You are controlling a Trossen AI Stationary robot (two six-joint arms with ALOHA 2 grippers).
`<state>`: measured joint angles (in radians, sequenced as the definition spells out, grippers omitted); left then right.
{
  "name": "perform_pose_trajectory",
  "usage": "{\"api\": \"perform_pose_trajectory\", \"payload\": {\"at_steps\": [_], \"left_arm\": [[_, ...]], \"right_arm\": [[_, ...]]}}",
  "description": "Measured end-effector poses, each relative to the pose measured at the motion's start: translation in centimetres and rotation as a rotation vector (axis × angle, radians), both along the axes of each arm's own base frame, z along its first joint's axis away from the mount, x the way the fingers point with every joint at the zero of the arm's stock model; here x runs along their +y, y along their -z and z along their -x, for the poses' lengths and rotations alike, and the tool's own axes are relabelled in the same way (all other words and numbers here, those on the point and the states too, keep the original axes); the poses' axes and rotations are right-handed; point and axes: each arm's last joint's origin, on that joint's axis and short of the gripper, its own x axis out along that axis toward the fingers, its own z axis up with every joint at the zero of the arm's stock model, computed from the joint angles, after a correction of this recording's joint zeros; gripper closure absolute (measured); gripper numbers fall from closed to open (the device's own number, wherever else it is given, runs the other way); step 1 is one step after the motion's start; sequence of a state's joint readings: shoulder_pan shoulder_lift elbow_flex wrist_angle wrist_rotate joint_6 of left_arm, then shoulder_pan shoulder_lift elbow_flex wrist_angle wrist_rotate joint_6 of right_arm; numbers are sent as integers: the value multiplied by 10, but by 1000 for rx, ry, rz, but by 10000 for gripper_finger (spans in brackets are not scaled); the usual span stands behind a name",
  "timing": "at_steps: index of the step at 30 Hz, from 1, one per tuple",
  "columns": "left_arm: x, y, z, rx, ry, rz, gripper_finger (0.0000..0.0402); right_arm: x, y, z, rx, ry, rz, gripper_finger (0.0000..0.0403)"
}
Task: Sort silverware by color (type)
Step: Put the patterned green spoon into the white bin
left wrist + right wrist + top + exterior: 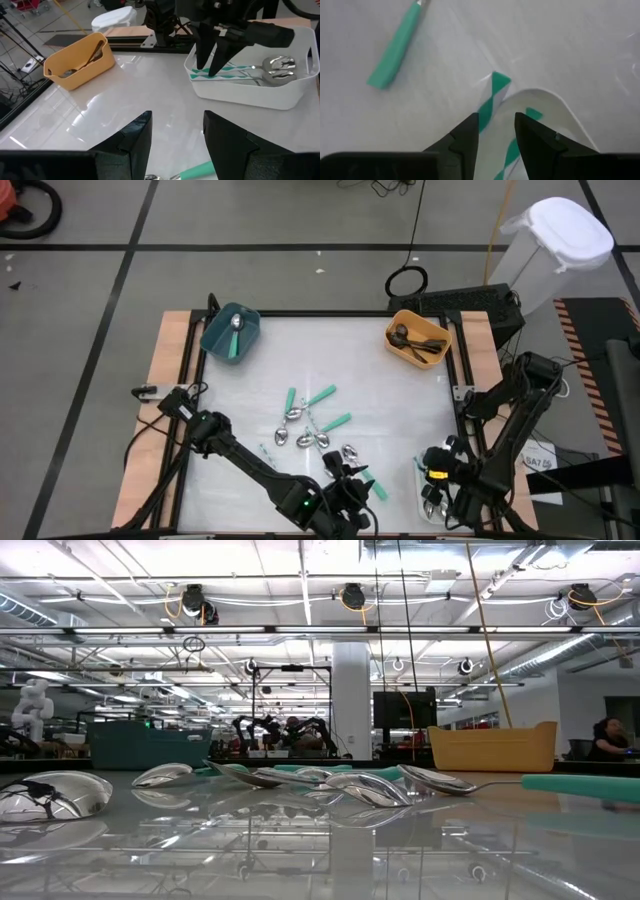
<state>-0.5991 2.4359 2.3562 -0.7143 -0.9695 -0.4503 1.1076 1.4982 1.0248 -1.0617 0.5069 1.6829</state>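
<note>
Silverware [315, 430]: loose cluster mid-desk, shiny bowls and teal handles mixed, some pieces touching. One teal-handled piece [377, 488] lies apart, just beside the left tool. More pieces are already binned: a spoon in the teal bin [229, 333], dark ones in the orange bin [417, 339], striped teal-and-white handles and shiny bowls in the white bin [250, 80].

Handling, judged: light, stiff, slick. Polished bowls would likely skid on the glossy desk [390, 395]; flat plastic handles look the better hold, taken across the width near the middle. Pieces lie flat, so fingers must come down close to the surface.

Left tool [175, 132]: well above the desk between cluster and white bin, fingers apart at a moderate gap, nothing between them.

Right tool [495, 131]: hangs over the white bin's rim, fingers parted around a narrow gap. A striped handle [491, 97] sits just past the tips; cannot tell whether it is gripped.
</note>
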Motion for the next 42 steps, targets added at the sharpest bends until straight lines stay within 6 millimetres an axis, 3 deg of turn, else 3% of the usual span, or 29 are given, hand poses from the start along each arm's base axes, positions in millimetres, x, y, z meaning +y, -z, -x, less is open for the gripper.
{"api": "perform_pose_trajectory", "payload": {"at_steps": [9,21,31,42], "left_arm": [[3,0,-2,-1,-7,0,225],[5,0,-3,-4,-11,2,225],[5,0,-4,-4,-10,1,225],[5,0,-4,-4,-10,1,225]], "right_arm": [[5,0,-3,-41,-15,-47,279],[6,12,-8,-10,-2,23,281],[4,12,-6,13,-3,47,367],[3,1,-3,-4,9,17,364]]}}
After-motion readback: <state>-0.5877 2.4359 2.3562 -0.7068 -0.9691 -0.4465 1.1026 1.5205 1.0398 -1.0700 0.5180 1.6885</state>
